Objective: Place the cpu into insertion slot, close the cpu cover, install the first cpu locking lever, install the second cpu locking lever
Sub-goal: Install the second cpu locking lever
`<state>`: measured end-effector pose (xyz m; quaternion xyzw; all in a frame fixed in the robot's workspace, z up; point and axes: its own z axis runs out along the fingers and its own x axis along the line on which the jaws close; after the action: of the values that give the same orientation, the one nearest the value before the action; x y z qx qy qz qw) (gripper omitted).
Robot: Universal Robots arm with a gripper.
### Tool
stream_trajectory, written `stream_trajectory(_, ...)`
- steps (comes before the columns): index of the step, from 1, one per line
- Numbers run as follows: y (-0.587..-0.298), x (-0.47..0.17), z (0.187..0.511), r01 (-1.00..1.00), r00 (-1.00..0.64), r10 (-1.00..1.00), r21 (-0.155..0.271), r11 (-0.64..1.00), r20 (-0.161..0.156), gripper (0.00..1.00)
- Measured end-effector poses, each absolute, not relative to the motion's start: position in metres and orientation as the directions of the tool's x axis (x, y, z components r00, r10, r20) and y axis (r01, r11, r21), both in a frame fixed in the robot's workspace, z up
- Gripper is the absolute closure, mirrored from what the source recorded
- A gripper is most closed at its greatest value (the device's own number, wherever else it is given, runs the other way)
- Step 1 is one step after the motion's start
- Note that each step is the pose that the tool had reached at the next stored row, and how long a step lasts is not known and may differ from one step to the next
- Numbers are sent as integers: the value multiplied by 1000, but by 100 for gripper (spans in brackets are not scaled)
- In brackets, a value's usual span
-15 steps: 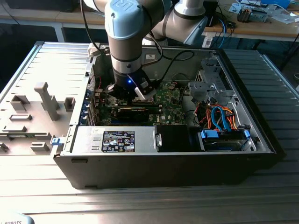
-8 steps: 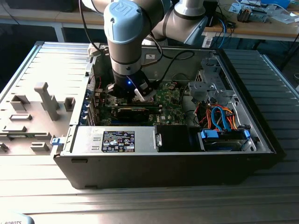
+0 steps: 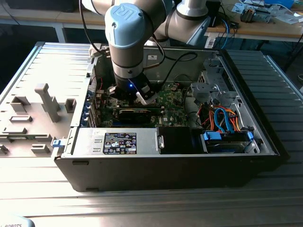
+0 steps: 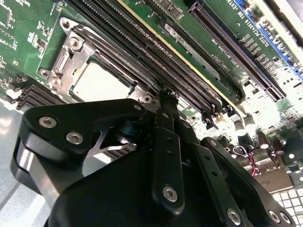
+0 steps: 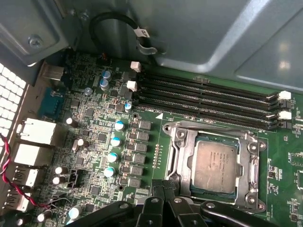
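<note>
The cpu [image 5: 215,165], a flat silver-grey square, lies seated in the insertion slot [image 5: 179,135] on the green board. The cpu cover [image 5: 247,163], a silver frame, lies flat around the chip, whose top shows through the cut-out. My gripper [image 5: 164,185] has its black fingers pressed together and holds nothing I can make out. Its tip is just beside the socket's edge, over the board. In the second wrist view the gripper [image 4: 165,97] ends at a corner of the cover [image 4: 71,54], next to the cpu [image 4: 99,85]. In the exterior view the gripper [image 3: 129,94] reaches down into the open computer case [image 3: 165,165].
Long black memory slots [image 5: 208,97] run along one side of the socket. Capacitors [image 5: 113,142] and rear ports [image 5: 35,132] lie on the other side. A grey metal case wall [image 5: 189,33] rises behind the board. Drive cage and blue-orange cables [image 3: 222,118] fill the exterior view's right.
</note>
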<state>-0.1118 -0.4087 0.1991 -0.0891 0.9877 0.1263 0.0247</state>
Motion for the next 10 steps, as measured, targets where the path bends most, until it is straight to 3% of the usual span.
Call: stream_trajectory(10,-409,-112,197,-182,-983,-170,246,952,-71,89)
